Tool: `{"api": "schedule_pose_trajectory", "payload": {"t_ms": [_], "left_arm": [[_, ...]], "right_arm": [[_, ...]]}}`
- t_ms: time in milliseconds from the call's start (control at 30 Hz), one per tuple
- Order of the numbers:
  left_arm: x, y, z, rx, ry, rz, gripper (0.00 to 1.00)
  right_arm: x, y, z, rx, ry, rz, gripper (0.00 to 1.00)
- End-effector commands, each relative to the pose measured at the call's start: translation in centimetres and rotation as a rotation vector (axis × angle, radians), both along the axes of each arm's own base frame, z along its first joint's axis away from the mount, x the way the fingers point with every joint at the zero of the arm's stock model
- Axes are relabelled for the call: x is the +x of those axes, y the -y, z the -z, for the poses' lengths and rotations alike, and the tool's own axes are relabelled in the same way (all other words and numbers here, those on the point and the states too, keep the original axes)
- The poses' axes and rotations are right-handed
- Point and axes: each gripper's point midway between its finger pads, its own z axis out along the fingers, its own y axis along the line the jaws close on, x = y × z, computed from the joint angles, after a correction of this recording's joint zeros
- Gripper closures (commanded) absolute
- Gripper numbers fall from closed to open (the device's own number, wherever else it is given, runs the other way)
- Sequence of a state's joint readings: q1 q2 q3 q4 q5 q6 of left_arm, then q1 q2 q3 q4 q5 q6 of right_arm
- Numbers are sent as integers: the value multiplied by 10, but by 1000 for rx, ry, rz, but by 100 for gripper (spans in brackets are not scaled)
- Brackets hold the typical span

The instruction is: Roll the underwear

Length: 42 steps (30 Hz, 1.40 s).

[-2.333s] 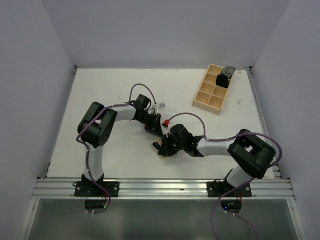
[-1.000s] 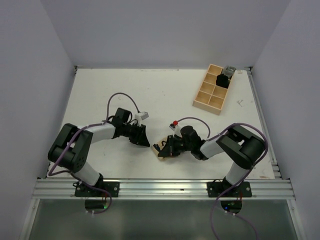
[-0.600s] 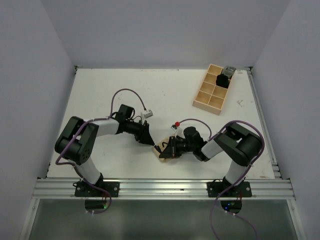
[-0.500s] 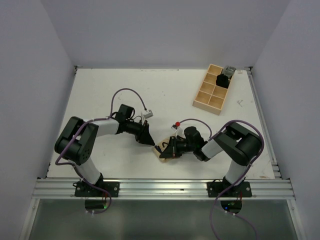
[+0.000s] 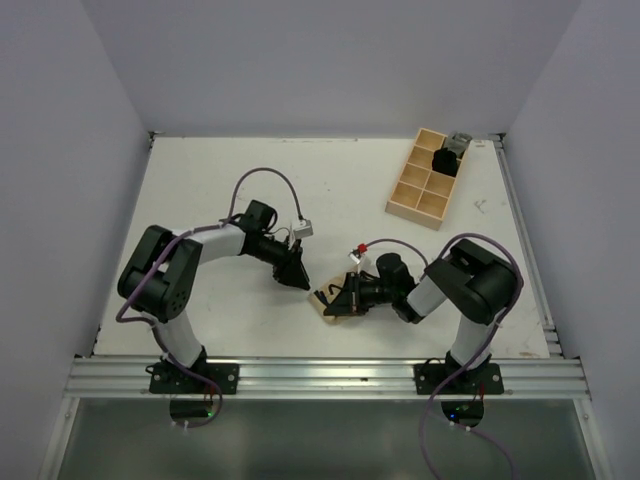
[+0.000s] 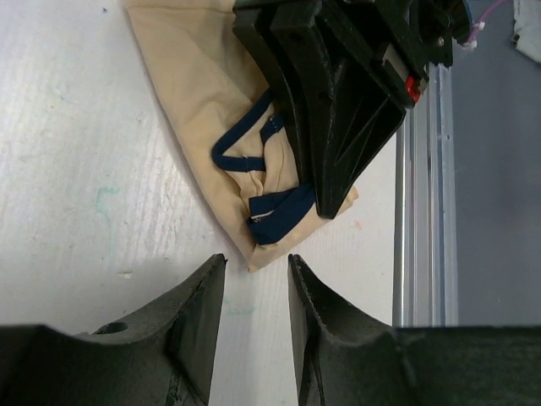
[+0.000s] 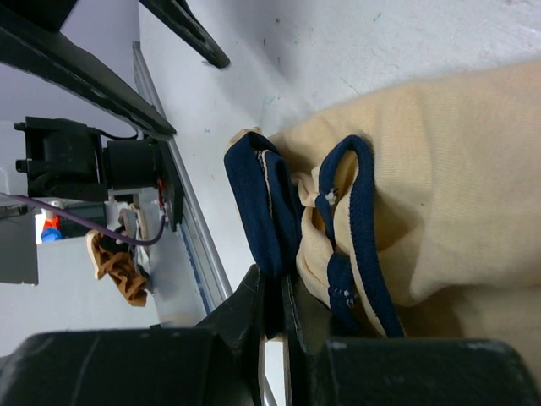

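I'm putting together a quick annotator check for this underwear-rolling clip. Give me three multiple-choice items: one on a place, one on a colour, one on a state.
1. Where does the underwear lie?
A) in the wooden tray
B) on the table, at the right gripper
C) lifted in mid-air

2. What colour is its trim?
A) dark blue
B) red
C) white

3. How are the right gripper's fingers set?
A) wide open above the cloth
B) far from the cloth
C) shut on a fold of trim

Answers: B, the top view shows the cloth flat on the table at that gripper's tip. A, both wrist views show dark blue bands on beige cloth. C, the right wrist view shows the trim pinched between the fingers.
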<state>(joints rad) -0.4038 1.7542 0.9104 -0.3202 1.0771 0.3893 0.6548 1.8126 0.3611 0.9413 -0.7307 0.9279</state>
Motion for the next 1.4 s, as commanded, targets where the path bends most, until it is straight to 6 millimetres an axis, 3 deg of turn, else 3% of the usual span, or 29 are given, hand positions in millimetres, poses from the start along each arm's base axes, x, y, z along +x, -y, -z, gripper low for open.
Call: {"api": "schedule_pose_trajectory", "payload": {"t_ms": [0, 233, 467, 633, 733, 800, 833, 1067, 1233, 1367], "left_arm": [[-5, 7, -2, -12, 27, 81, 60], [-14, 16, 9, -3, -16, 159, 61], [-16, 25, 20, 27, -14, 208, 66], [-13, 31, 17, 3, -3, 219, 71], [-11, 34, 14, -14, -5, 234, 83], [-12, 37, 11, -16, -24, 250, 98], [-13, 38, 10, -17, -31, 257, 100], [-23, 43, 13, 62, -110, 259, 100], [-29, 39, 28, 167, -205, 237, 100], [-23, 33, 40, 281, -256, 193, 100]], "right_arm": [[1, 1, -3, 33, 8, -5, 100], [8, 2, -7, 57, 6, -9, 100], [2, 5, -3, 59, -4, -22, 100], [1, 4, -4, 80, -13, -15, 99], [2, 4, -4, 86, -25, -8, 90], [2, 4, -3, 81, -28, 0, 89], [2, 4, -5, 83, -24, 5, 86], [2, 15, 8, -24, -28, 36, 80], [4, 27, 22, -148, -31, 71, 78], [11, 33, 17, -210, 12, 89, 77]]}}
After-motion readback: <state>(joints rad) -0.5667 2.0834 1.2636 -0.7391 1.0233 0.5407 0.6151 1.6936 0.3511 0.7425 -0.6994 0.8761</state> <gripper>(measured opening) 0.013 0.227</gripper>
